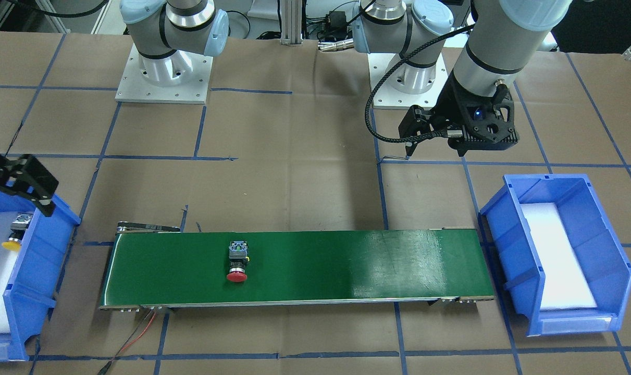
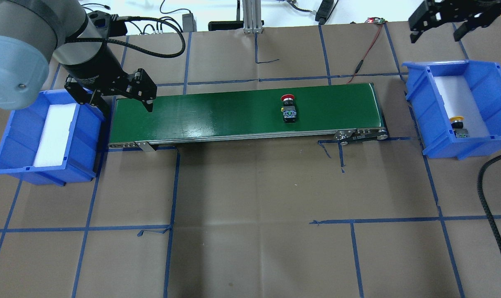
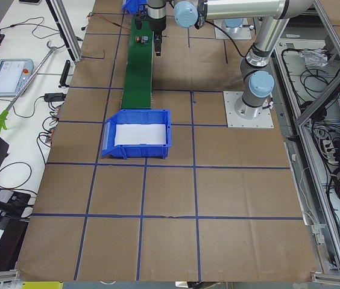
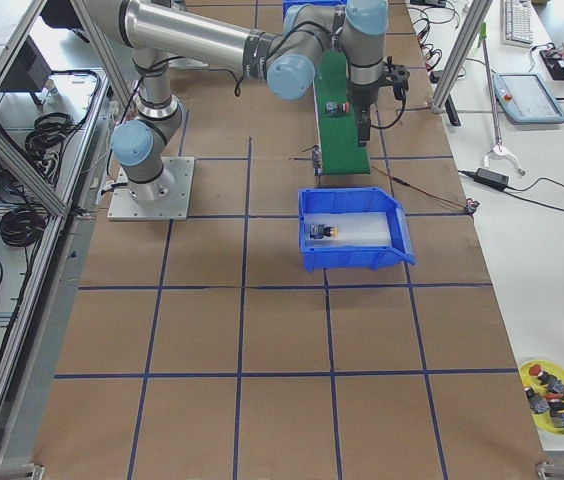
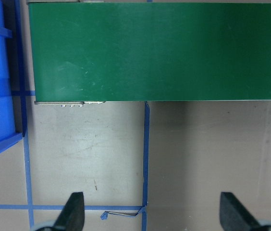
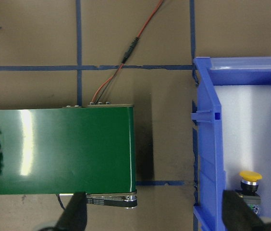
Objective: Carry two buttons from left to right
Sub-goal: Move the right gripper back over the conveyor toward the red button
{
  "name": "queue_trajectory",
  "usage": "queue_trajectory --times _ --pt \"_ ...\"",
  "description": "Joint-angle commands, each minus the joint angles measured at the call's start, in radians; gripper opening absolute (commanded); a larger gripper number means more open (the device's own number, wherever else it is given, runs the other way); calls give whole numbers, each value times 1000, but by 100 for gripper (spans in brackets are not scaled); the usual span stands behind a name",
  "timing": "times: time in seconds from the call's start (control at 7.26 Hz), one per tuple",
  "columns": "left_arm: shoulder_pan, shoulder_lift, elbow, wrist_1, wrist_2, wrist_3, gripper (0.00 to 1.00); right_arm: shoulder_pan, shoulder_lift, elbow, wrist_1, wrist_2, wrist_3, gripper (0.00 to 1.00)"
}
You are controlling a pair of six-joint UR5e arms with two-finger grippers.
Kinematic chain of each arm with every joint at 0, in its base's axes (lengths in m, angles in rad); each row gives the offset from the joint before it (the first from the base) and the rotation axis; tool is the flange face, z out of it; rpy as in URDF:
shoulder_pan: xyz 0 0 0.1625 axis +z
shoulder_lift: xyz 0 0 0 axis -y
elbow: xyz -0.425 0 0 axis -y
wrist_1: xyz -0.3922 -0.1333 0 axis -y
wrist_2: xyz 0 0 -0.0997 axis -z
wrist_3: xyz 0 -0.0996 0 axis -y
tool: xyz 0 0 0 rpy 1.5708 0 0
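The red button (image 2: pixel 288 109), a black body with a mushroom cap, lies on the green belt (image 2: pixel 217 116) right of its middle; the yellow button (image 2: pixel 457 124) already sits in the right bin (image 2: pixel 415 97). The second transfer looks underway: next the right end effector (image 6: pixel 154 214), spread and empty, should grasp the red one. The left end effector (image 5: pixel 152 214) is spread too.

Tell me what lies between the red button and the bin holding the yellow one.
Overhead view: past the red button, only bare green belt, then a strip of taped brown paper up to the bin.
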Motion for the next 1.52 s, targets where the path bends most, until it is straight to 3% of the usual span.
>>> queue_trajectory --times 0.0,0.14,0.55,1.1,1.38 --pt "0 -1 0 0 0 -1 100 127 15 -6 -42 -65 32 99" --pt "0 -1 0 0 0 -1 100 181 21 -22 -159 -48 43 100" --pt "0 -1 2 0 0 1 100 285 118 -5 -188 22 214 99" --pt "0 1 0 0 0 1 100 279 216 76 -355 22 238 99" --pt "0 1 0 0 0 1 100 263 282 76 -369 21 239 99"
